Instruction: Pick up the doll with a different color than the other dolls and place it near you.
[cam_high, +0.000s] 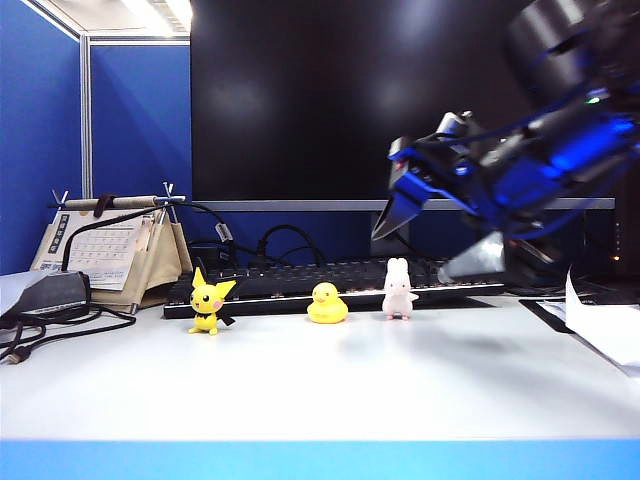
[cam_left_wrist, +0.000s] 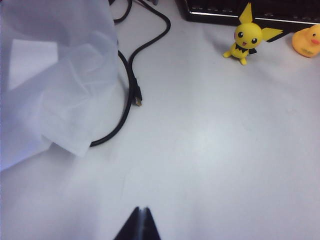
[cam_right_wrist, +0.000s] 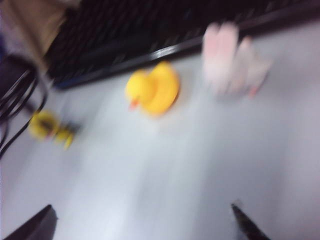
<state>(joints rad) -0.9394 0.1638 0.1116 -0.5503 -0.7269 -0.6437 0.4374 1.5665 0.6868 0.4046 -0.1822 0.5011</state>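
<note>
The pale white-pink rabbit doll (cam_high: 398, 288) stands upright on the white table in front of the keyboard, blurred in the right wrist view (cam_right_wrist: 230, 57). Left of it sit the other dolls: a yellow duck (cam_high: 327, 303) (cam_right_wrist: 152, 89) (cam_left_wrist: 307, 40) and a yellow pointy-eared figure (cam_high: 208, 300) (cam_left_wrist: 247, 36) (cam_right_wrist: 50, 127). My right gripper (cam_high: 425, 248) (cam_right_wrist: 142, 208) hangs in the air above and right of the rabbit, jaws wide open and empty, motion-blurred. My left gripper (cam_left_wrist: 141, 210) is shut and empty over bare table, well short of the pointy-eared figure; the exterior view does not show it.
A black keyboard (cam_high: 300, 280) and a dark monitor (cam_high: 350, 100) stand behind the dolls. A desk calendar (cam_high: 110, 250) and black cables (cam_left_wrist: 132, 90) lie at the left, beside a crumpled white sheet (cam_left_wrist: 50, 75). White paper (cam_high: 605, 325) lies at the right edge.
</note>
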